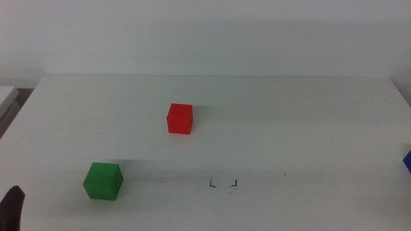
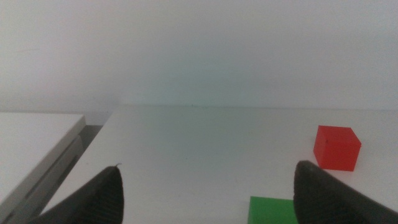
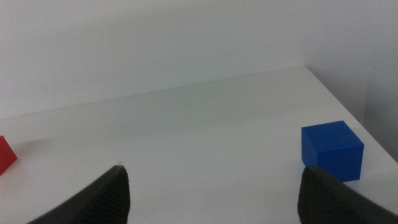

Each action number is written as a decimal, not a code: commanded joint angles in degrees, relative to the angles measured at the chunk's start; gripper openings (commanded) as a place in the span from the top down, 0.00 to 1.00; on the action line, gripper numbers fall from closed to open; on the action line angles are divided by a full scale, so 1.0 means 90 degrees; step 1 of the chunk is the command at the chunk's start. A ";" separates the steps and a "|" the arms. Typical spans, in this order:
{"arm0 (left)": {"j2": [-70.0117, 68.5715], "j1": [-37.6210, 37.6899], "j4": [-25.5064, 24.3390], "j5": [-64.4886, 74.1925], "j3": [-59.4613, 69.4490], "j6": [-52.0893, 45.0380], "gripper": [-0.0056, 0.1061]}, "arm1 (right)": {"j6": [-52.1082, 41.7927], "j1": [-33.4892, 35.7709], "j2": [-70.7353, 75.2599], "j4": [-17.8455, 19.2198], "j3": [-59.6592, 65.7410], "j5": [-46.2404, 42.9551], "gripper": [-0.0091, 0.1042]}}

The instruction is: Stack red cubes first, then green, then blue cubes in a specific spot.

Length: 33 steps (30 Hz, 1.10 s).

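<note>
Nearest the camera, the left gripper (image 2: 205,196) waits at the table's (image 1: 289,115) front-left corner, jaws spread wide and holding nothing. Just ahead of it sits the green cube (image 1: 103,181). Farther back stands the red cube (image 1: 180,119), apart from the corner marks (image 1: 223,184). At the right edge lies the blue cube (image 3: 332,150), near the right gripper (image 3: 211,196), likewise spread and empty.

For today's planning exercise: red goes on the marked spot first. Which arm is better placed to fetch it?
Left, probably: the red cube lies left of centre, nearer the left gripper, whose fingers are open.
</note>
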<state>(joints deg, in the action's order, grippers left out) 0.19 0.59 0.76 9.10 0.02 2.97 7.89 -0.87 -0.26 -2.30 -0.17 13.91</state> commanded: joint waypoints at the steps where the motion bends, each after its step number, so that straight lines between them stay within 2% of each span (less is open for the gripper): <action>1: -0.0021 -0.0003 0.0222 -0.0020 -0.0047 0.0012 0.11 | -0.0027 -0.0027 0.0029 0.0066 0.0019 -0.0067 0.10; 3: 0.0459 -0.0003 0.0571 0.0458 -0.0666 0.0012 0.11 | -0.0027 -0.0027 0.0029 0.0066 0.0019 -0.0067 0.10; 6: 0.1834 -0.0003 0.1066 0.2195 -0.2043 0.0012 0.11 | -0.0027 -0.0027 0.0029 0.0066 0.0019 -0.0067 0.10; 9: 0.3425 -0.0003 0.1067 0.3673 -0.3612 0.0012 0.11 | -0.0027 -0.0027 0.0029 0.0066 0.0019 -0.0067 0.10; 15: 0.6140 0.0172 0.1277 0.4525 -0.5784 -0.0015 0.11 | -0.0027 -0.0027 0.0029 0.0066 0.0019 -0.0067 0.10; 18: 0.7460 0.0740 0.0983 0.4723 -0.6702 0.0099 0.11 | -0.0027 -0.0027 0.0029 0.0066 0.0019 -0.0067 0.10; 23: 0.9390 0.1649 0.0403 0.5101 -0.8294 0.1076 0.11 | -0.0001 -0.0027 0.0029 0.0066 0.0019 -0.0067 0.10; 27: 1.0748 0.2305 -0.0353 0.5441 -0.9434 0.1396 0.11 | -0.0001 -0.0027 0.0029 0.0066 0.0019 -0.0067 0.10; 29: 1.1300 0.2447 -0.0400 0.5498 -0.9909 0.1396 0.11 | -0.0001 -0.0027 0.0029 0.0066 0.0019 -0.0067 0.10; 33: 1.2214 0.2476 -0.0138 0.5533 -1.0808 0.1329 0.11 | -0.0001 -0.0027 0.0029 0.0066 0.0019 -0.0067 0.10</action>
<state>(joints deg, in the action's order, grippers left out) 107.58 22.66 -0.97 58.56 -94.28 14.54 8.01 -0.87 -0.26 -2.30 -0.17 13.91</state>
